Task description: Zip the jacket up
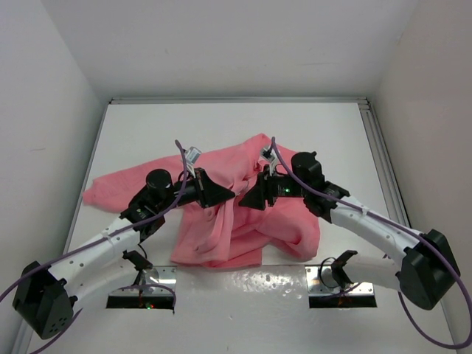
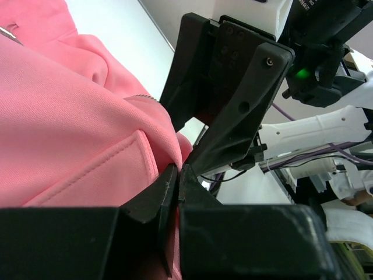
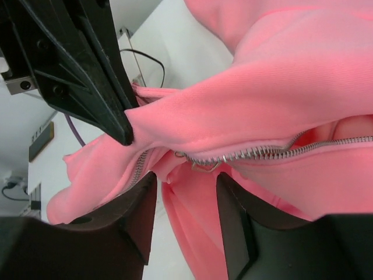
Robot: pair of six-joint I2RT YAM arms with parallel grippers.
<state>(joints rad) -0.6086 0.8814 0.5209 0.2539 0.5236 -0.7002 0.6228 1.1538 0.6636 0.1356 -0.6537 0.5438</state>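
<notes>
- Salmon-pink fleece: the jacket [image 1: 221,236] lies crumpled mid-table [image 1: 221,125]. In the top view one sleeve trails toward 9 o'clock.
- Left gripper [image 1: 220,195]: jaws together, clamped on a fold of fleece beside the zipper line. My left wrist view shows the cloth pinched right at the tips.
- Right gripper [image 3: 185,189]: jaws apart, nothing between them. In the right wrist view the zipper pull [image 3: 202,167] hangs just beyond the tips, at about 1 o'clock from the gap.
- Zipper teeth [image 3: 262,153] run from the pull toward 3 o'clock, and a second stretch drops toward 7 under the fold. I cannot tell whether both halves are seated in the slider.
- Step in hand, as I read it: get the right fingers [image 3: 143,204] onto the pull while the left anchors the cloth.
- To do it well, I would creep forward toward 12 and nudge slightly right so the pull sits centred in the gap. Then close on the metal tab only, not on the fleece lip overhanging it.
- The left clamp should hold firm and pull gently away from the slider so the teeth lie taut and straight. Draw along the tooth line, never across it.
- Risks: in the top view the two grippers sit nearly tip to tip, so there is little room to manoeuvre. The loose fold above the teeth could also feed into the slider and jam it.
</notes>
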